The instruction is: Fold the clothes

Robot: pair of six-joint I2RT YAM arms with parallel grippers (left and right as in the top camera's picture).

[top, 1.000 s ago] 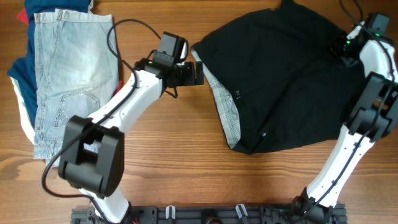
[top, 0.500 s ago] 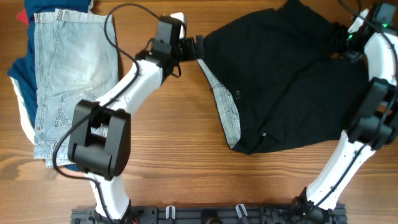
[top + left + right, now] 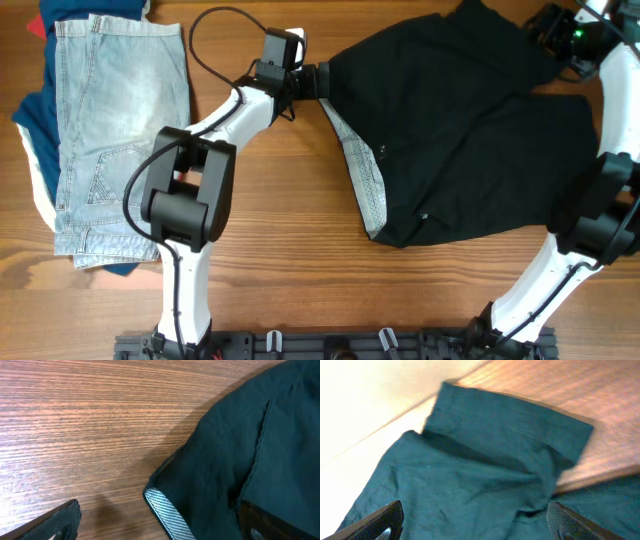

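Left end effector (image 3: 312,82): released, jaws wide, at the upper-left waistband corner of the black shorts (image 3: 470,130).
Right end effector (image 3: 550,30): released, jaws apart over the top-right leg hem.
Placement: black shorts spread flat, upper right of the overhead frame; speckled lining (image 3: 365,180) shows along the left edge.
Worktop (image 3: 290,260): wood, with denim shorts (image 3: 115,120) at upper left.

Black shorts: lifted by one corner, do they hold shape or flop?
Likely floppy: the black shorts lie flat with soft creases, waistband lining folded outward. Probably light, since the fabric looks thin. Pushed, they would likely bunch rather than slide whole on the wooden table.
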